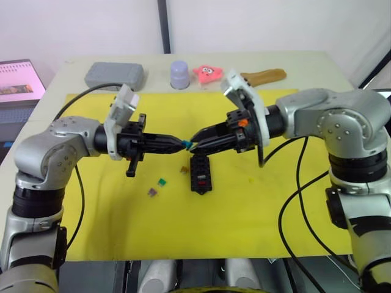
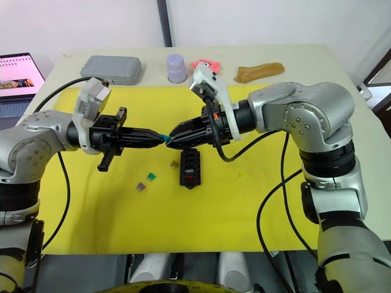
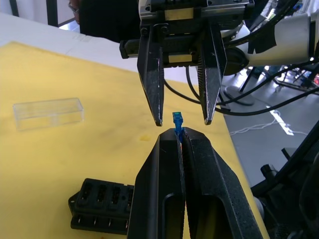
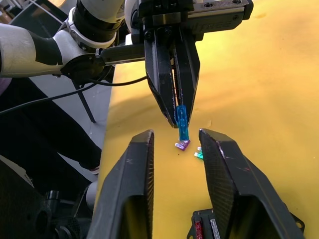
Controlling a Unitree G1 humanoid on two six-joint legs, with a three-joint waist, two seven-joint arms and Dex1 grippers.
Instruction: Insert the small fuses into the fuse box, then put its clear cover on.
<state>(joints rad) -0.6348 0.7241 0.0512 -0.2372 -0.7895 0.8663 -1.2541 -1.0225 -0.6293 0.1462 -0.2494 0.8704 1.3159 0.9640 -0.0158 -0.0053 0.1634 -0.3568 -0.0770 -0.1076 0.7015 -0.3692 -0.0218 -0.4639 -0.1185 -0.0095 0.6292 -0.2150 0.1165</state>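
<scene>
Left claw (image 1: 181, 143) is clamped on a small teal blade fuse (image 1: 186, 144), held above the yellow mat; right claw (image 1: 194, 141) stands open around it. The black slotted fuse box (image 1: 201, 174) holds one red fuse and one clear fuse. Green fuse (image 1: 162, 182), purple fuse (image 1: 153, 192) and clear rectangular cover (image 3: 48, 112) lie loose; most work remains.

My left gripper (image 3: 180, 133) pinches a teal fuse (image 3: 177, 121) at its tip, raised above the yellow mat. The black fuse box (image 1: 201, 174) lies flat beneath, one red fuse and one clear fuse (image 1: 201, 182) seated in slots. Green (image 1: 162, 182), purple (image 1: 152, 192) and brownish (image 1: 183, 169) fuses lie loose just left of it. The clear cover (image 3: 48, 112) rests flat on the mat, apart from the box.
</scene>
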